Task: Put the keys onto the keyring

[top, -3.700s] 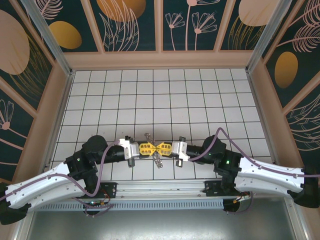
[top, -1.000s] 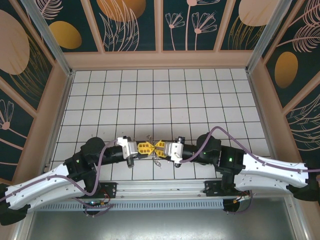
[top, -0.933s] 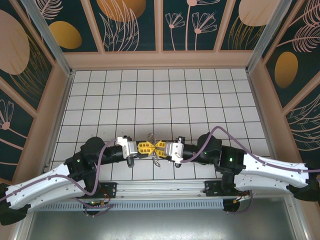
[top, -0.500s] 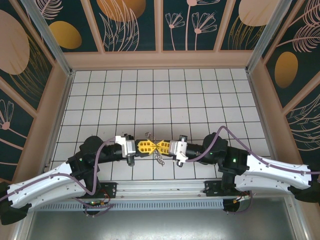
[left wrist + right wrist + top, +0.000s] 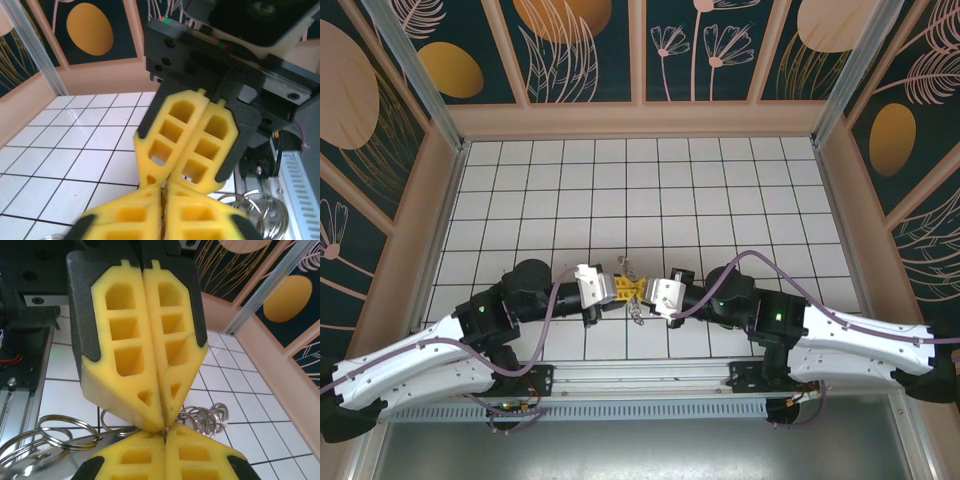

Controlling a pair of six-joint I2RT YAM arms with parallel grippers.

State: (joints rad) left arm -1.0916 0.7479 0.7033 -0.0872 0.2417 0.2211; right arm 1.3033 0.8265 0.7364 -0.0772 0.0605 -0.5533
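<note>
Near the front edge of the table (image 5: 650, 190), pincers meet over the keyring (image 5: 55, 432).
Left gripper (image 5: 628, 290) is pinched nearly shut and right gripper (image 5: 642, 291) fully shut, nose to nose. Whether either nips a wire of the keyring, whose steel loops sit just beneath the tips, cannot be told. A loop could spring free and slide toward the close front rail (image 5: 640, 375). Open room lies farther back.

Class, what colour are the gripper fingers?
The fingers are bright yellow; clearest in the right wrist view.
</note>
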